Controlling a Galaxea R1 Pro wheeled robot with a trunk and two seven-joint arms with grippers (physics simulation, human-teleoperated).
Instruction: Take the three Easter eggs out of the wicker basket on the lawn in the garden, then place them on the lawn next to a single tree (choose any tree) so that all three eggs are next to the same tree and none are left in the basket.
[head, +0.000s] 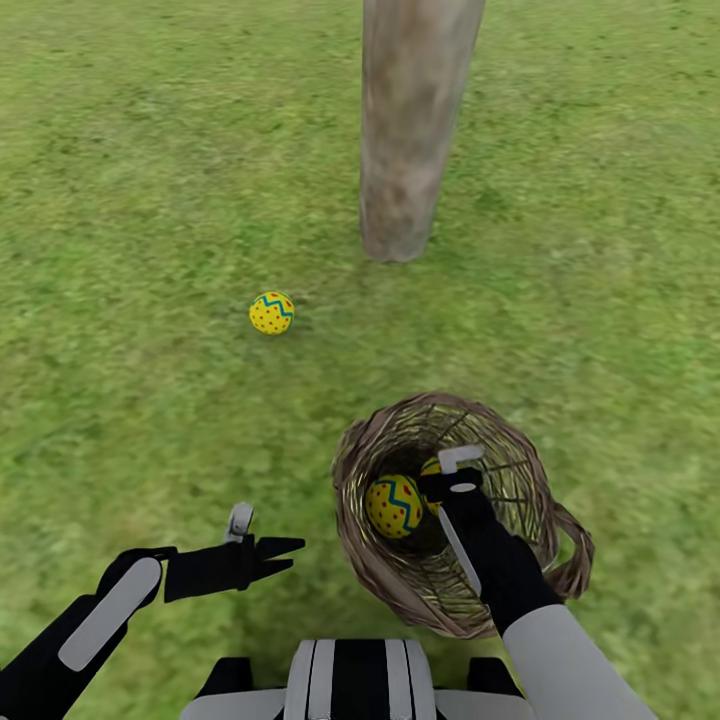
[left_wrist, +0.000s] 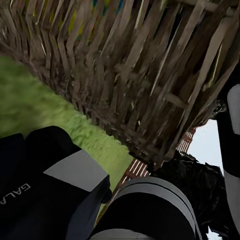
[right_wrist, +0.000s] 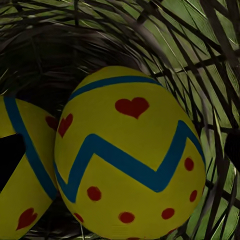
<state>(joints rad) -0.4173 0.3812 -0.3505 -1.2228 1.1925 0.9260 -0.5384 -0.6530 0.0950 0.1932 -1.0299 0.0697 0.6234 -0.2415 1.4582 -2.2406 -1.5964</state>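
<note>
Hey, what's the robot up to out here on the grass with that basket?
It is gathering Easter eggs into the wicker basket on the lawn by a tree. One egg still lies on the grass near the trunk. Two eggs are in the basket, and the right gripper is reaching down inside, open around the nearer egg and not closed on it. The left gripper hovers empty beside the basket.

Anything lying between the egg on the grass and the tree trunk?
Nothing: in the head view only bare lawn separates the egg on the grass from the tree trunk.
</note>
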